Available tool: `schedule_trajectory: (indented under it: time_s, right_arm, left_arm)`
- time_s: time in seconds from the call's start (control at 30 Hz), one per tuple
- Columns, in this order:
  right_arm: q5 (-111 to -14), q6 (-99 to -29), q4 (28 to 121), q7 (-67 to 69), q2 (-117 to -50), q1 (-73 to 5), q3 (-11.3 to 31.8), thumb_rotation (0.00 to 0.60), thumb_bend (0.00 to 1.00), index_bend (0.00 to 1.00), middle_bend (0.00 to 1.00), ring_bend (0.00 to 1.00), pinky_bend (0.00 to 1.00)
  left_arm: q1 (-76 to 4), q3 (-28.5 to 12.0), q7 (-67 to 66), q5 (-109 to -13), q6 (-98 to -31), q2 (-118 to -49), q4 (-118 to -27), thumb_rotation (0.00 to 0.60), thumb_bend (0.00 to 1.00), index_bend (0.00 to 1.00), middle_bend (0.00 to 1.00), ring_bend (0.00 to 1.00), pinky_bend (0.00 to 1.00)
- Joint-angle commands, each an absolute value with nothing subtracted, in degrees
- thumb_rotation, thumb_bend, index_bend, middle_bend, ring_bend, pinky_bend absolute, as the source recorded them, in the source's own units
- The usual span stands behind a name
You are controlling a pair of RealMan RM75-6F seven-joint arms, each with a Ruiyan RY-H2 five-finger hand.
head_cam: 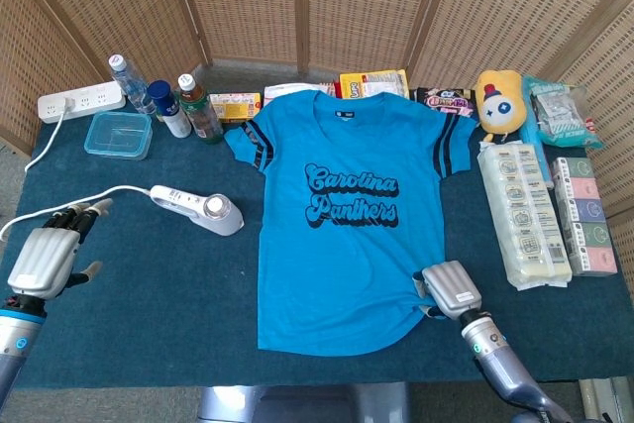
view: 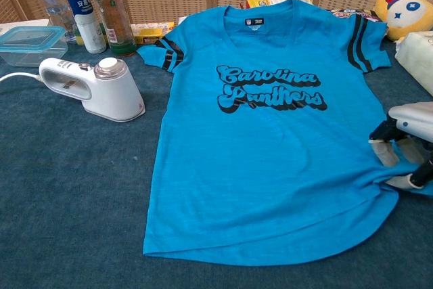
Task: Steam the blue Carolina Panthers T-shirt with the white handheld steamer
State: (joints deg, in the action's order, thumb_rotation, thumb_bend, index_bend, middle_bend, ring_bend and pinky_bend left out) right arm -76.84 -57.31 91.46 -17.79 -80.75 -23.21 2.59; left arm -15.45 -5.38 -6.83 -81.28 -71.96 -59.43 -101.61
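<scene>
So the right hand (head_cam: 451, 290) is down at the shirt's lower right hem, fingers pinching a bunched-up bit of the fabric there, and you can see the wrinkle it makes in the chest view too. The left hand (head_cam: 46, 257) sits near the table's left front corner, fingers spread, holding nothing. The blue Carolina Panthers T-shirt (head_cam: 342, 220) lies flat on the blue table cover (head_cam: 149, 294), roughly mid-table, its long axis running front to back with the collar toward the far edge and the hem toward the near edge. The white handheld steamer (head_cam: 198, 209) lies left of the shirt, near but not touching it, its long axis slanted: the handle end points toward the far left, the rounded head toward the shirt, and its cord (head_cam: 59, 203) trails off to the left edge. Along the far left edge stand some bottles (head_cam: 176, 106), a clear container (head_cam: 118, 135) and a power strip (head_cam: 81, 103).
</scene>
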Motion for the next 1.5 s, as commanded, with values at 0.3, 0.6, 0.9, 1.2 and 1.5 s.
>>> schedule_trajectory:
  time_s: [0.3,0.6,0.9,1.2,1.5]
  right_arm:
    - [-76.2,-57.5,91.5,-16.9,-80.2,-23.5,2.3,0.6,0.36,0.69,0.65,0.72,0.85]
    - [-75.4,-57.2,91.4,-16.6,-80.0,-24.0,2.4,0.6,0.36,0.69,0.66,0.73,0.86]
    - [-74.1,-56.9,91.7,-16.6,-79.6,-24.6,2.7,0.6,0.37,0.7,0.66,0.73,0.86]
    - [-73.0,-56.5,91.2,-16.5,-79.8,-25.2,3.0,0.6,0.37,0.7,0.66,0.73,0.86]
    - [-72.4,-56.6,91.0,-16.2,-79.4,-25.5,3.1,0.6,0.37,0.7,0.66,0.74,0.86]
  left_arm:
    - [-20.3,-7.0,-6.6,-75.3,-63.8,-61.6,-96.1,0.6,0.25,0.09,0.24,0.14,0.24]
    - [-25.0,-9.0,-9.4,-72.0,-60.1,-67.7,-89.0,0.6,0.33,0.09,0.23,0.14,0.24]
    - [-29.9,-9.8,-7.5,-73.7,-57.6,-75.9,-78.1,0.6,0.33,0.09,0.23,0.14,0.24]
    - [-34.1,-9.6,-5.7,-76.0,-55.3,-82.0,-69.7,0.6,0.34,0.09,0.23,0.14,0.24]
    - [-37.4,-9.0,-3.5,-77.5,-52.6,-86.8,-63.3,0.6,0.34,0.09,0.23,0.14,0.24]
